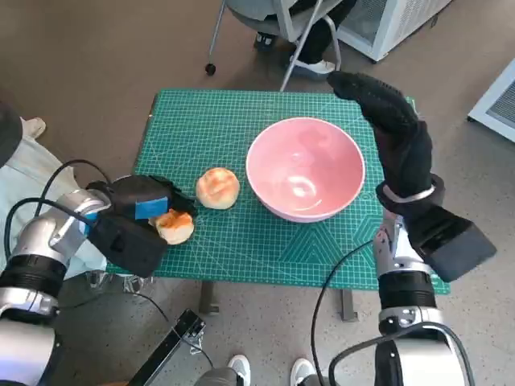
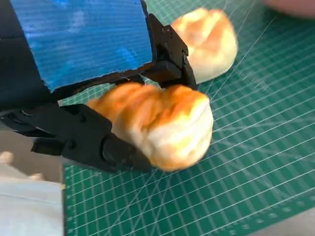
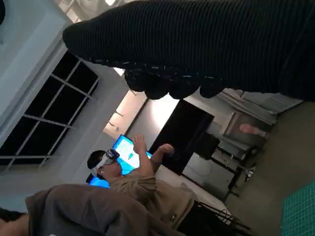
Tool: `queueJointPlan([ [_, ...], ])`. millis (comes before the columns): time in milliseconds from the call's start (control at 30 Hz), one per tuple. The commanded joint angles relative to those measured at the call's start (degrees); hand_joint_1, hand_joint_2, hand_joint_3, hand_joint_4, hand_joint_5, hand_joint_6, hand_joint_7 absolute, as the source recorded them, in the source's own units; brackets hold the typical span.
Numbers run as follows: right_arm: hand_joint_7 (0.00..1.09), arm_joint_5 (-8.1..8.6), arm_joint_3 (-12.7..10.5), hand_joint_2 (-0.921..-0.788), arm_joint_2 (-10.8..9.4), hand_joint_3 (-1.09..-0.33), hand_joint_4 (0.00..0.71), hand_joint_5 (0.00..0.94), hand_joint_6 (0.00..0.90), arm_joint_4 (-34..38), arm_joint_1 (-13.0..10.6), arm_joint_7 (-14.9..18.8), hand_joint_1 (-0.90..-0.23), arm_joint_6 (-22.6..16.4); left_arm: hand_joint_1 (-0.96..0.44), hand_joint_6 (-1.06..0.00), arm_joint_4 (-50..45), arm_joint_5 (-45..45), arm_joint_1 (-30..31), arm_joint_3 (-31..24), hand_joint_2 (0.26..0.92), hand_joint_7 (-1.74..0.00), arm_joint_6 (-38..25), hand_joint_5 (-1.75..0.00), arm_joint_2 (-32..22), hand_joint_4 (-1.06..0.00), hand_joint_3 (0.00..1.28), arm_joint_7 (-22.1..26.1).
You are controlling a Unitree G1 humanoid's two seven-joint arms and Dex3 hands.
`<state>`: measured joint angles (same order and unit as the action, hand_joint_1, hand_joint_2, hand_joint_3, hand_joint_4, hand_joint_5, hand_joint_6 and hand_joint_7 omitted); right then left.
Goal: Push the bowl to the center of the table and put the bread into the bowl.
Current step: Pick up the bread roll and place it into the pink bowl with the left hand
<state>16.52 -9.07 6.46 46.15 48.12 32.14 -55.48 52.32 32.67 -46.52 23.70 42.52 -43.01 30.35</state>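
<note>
The pink bowl (image 1: 304, 168) stands right of the middle of the green mat (image 1: 265, 237). My left hand (image 1: 138, 209) grips a golden bread roll (image 1: 175, 226) near the mat's left front corner; in the left wrist view the roll (image 2: 162, 123) sits between the black fingers (image 2: 83, 140). A second roll (image 1: 217, 187) lies on the mat between that hand and the bowl, also visible as the far roll (image 2: 209, 42). My right hand (image 1: 394, 133), gloved, is raised beside the bowl's right rim with fingers stretched out, holding nothing. The glove (image 3: 206, 44) fills the right wrist view's top.
A chair's legs (image 1: 294, 48) and a white unit (image 1: 386, 24) stand beyond the table's far edge. Cables (image 1: 48, 197) hang off the left side. A person wearing a headset (image 3: 128, 177) sits in the right wrist view.
</note>
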Motion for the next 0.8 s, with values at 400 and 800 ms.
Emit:
queueJointPlan([
  [400,0.87,1.66,-0.7,-0.921,0.5,-0.674,0.363,0.006,-0.001,2.0,-1.4,1.3,-0.593,0.4,0.0,-0.75,-10.4,-25.1,-5.3,-17.0,0.911,-1.01,-4.3,-1.29,-1.3,-0.6,0.08,10.0],
  [800,0.86,1.92,-1.8,-0.921,1.0,-0.678,0.364,0.005,0.0,3.4,-0.4,1.9,-0.584,-0.3,0.0,-0.73,-18.9,-27.2,-12.1,-19.0,0.911,-1.12,-12.7,-1.16,7.2,-0.65,0.06,4.5],
])
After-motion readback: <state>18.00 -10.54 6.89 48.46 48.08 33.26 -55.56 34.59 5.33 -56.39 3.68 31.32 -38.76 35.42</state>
